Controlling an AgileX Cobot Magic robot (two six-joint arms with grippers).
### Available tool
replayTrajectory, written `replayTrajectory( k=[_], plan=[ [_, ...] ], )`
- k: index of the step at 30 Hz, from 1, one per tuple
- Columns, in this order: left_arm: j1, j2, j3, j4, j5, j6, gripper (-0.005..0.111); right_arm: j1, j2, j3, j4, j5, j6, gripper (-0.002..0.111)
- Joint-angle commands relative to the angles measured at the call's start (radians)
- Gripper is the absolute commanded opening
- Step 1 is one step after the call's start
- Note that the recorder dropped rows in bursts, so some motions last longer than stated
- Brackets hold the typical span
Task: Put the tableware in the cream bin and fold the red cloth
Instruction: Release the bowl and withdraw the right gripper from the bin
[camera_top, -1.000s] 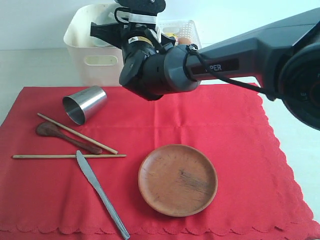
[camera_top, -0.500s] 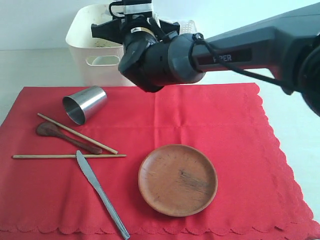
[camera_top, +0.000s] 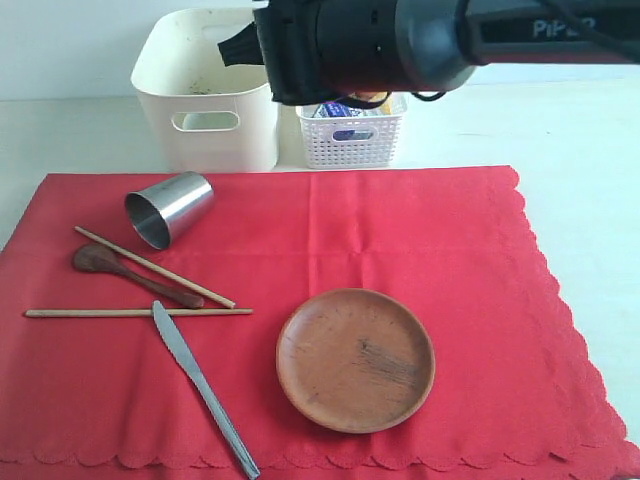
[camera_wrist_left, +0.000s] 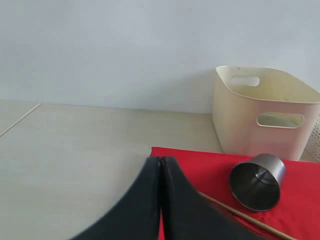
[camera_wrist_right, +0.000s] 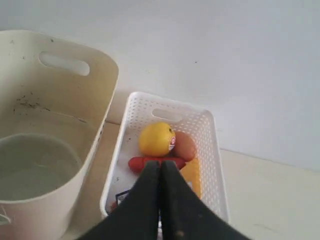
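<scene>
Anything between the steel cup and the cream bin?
Nothing visible. The steel cup lies on its side on the red cloth, near the cream bin; only bare cloth and table lie between them, and the bin's top is open.

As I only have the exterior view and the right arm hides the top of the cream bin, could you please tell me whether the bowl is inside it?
Observer: Yes. The right wrist view shows the whitish bowl lying at the bottom of the cream bin.
Operator: Thank you. Is the right hand carrying anything?
Observer: No, the right hand is shut and empty.
Operator: And where is the left hand, please? I cannot see it at all.
Observer: The left hand is shut and empty, by the corner of the red cloth, with the steel cup ahead of it.
</scene>
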Motion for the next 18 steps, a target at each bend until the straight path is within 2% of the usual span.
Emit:
replayTrajectory(
  k=[1, 6, 9, 16, 18],
  plan=[
    [0.002, -0.007, -0.001, -0.002, -0.006, 0.003, 0.001, 0.003, -0.08, 0.048, 0.01, -0.02, -0.137, 0.0],
    [0.002, -0.007, -0.001, -0.002, -0.006, 0.003, 0.001, 0.003, -0.181, 0.167, 0.01, -0.013, -0.192, 0.0],
    [0.002, -0.007, -0.001, -0.002, -0.006, 0.003, 0.001, 0.001, -0.246, 0.251, 0.01, 0.051, -0.185, 0.0],
    [0.002, -0.007, -0.001, -0.002, -0.006, 0.003, 0.001, -0.064, -0.368, 0.436, 0.01, 0.552, -0.111, 0.0],
    [0.002, -0.007, -0.001, -0.002, -0.006, 0.003, 0.001, -0.093, -0.373, 0.47, 0.01, 0.637, -0.091, 0.0]
  ],
)
